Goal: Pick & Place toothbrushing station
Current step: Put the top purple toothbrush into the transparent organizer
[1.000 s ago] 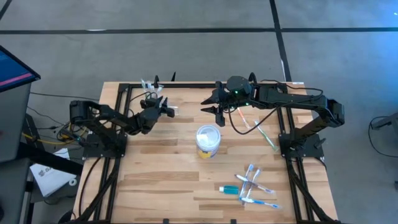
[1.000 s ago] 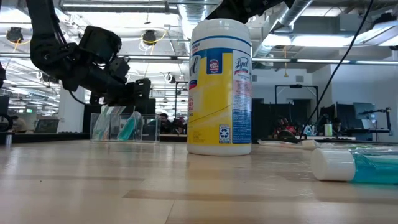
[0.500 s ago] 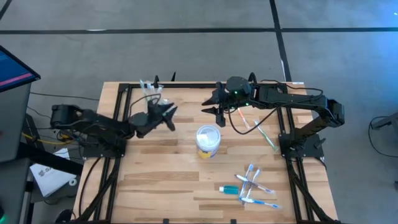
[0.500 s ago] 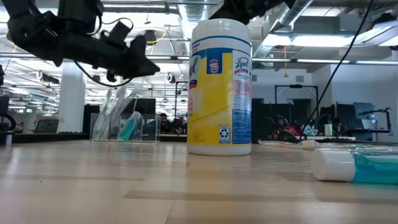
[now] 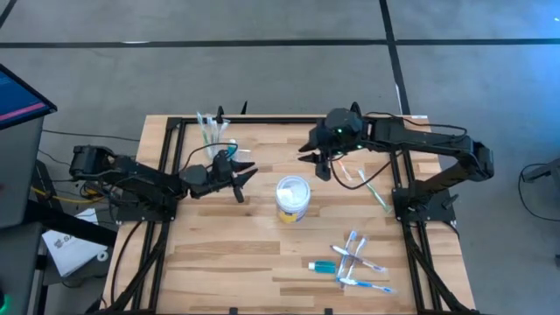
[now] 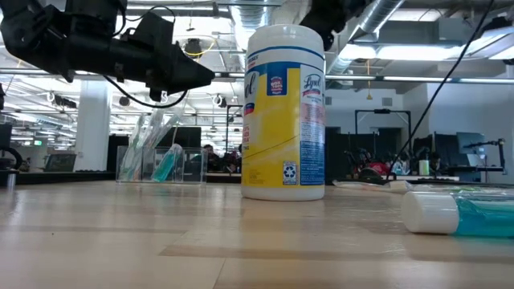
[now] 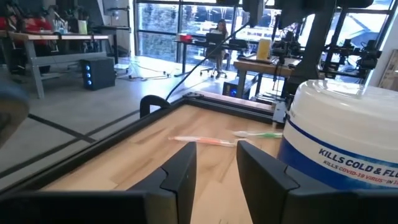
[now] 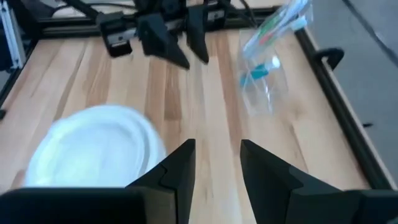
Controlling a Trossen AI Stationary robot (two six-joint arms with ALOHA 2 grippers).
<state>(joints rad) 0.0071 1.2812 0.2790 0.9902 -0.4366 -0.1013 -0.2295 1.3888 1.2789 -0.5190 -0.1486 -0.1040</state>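
At the far left of the bench (image 5: 219, 262), the left arm reaches in low from its base, its left tool (image 5: 243, 178) in the air just left of the wipes tub (image 5: 293, 198). Its two fingers stand apart with nothing between them; the left wrist view shows bare wood in the gap. In the low view the left tool (image 6: 193, 76) hangs well above the bench surface, pointing toward the tub.

Behind that tool, near the back left corner, stands the toothbrush stand (image 5: 213, 133), a clear plastic organiser with several toothbrushes sticking up out of it. It rests on the bench, apart from both tools. The low view shows it upright with something teal in one cup (image 6: 157, 160); the right wrist view shows it too (image 8: 264, 78), blurred.

The tub, white-lidded with a yellow band, stands upright near the middle of the bench (image 6: 283, 112).

To its right and further back, the right tool (image 5: 317, 163) hovers above the wood, fingers spread and empty. Beside it lie two loose toothbrushes, an orange one (image 5: 339, 168) and a green one (image 5: 373, 191).

Toward the front right lies a cluster of toothbrushes (image 5: 357, 262) and a teal tube with a white cap (image 5: 322, 265), which also shows lying on its side in the low view (image 6: 462, 213).
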